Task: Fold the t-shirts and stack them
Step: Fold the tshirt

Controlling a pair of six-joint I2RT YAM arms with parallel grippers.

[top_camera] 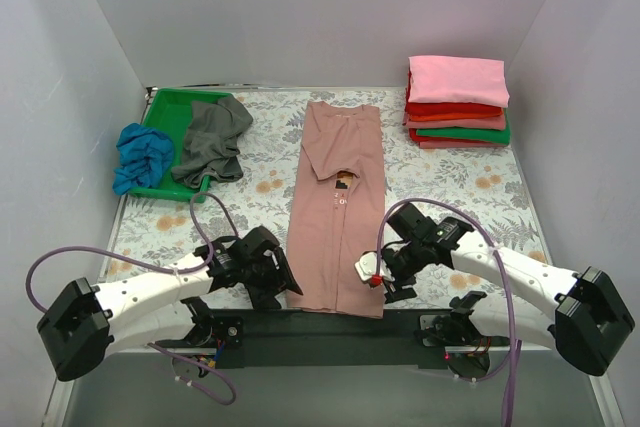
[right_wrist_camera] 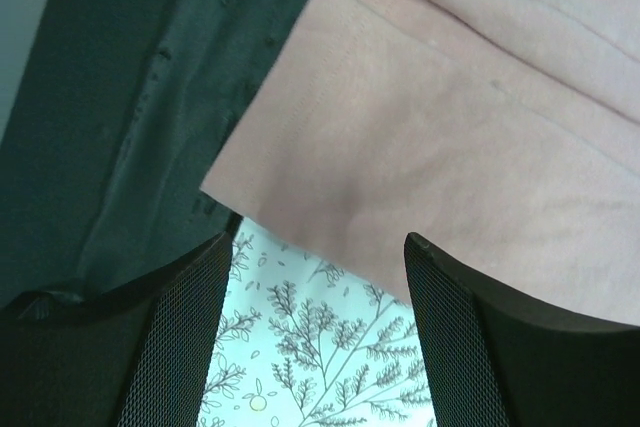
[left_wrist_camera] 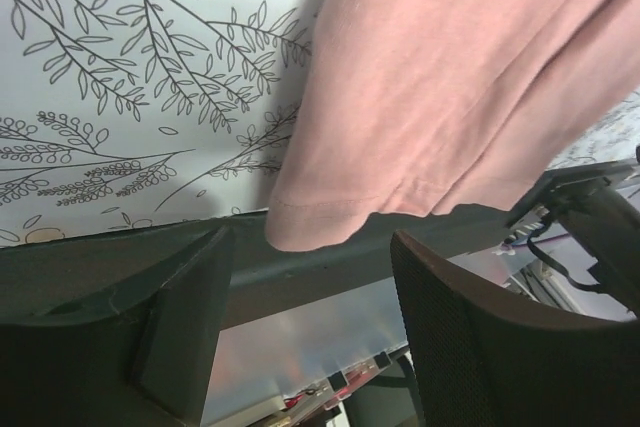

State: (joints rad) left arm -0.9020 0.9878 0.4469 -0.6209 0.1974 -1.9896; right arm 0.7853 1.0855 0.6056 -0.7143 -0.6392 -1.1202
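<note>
A dusty-pink t-shirt (top_camera: 335,209) lies as a long narrow strip down the middle of the table, with a small dark graphic showing at a gap in the folds. Its near hem reaches the table's front edge. My left gripper (top_camera: 284,288) is at the hem's near left corner, open, with the corner (left_wrist_camera: 312,217) just ahead of its fingers and untouched. At the near right corner my right gripper (top_camera: 385,285) is also open, and the hem (right_wrist_camera: 330,177) lies ahead of its tips. A stack of folded t-shirts (top_camera: 457,99), pink on top of red and green, stands at the back right.
A green tray (top_camera: 170,107) at the back left holds a crumpled grey t-shirt (top_camera: 212,139), and a blue one (top_camera: 142,157) hangs over its left rim. The floral cover (top_camera: 455,182) spreads over the table. A dark front rail (right_wrist_camera: 120,107) runs along the near edge, and white walls enclose the table.
</note>
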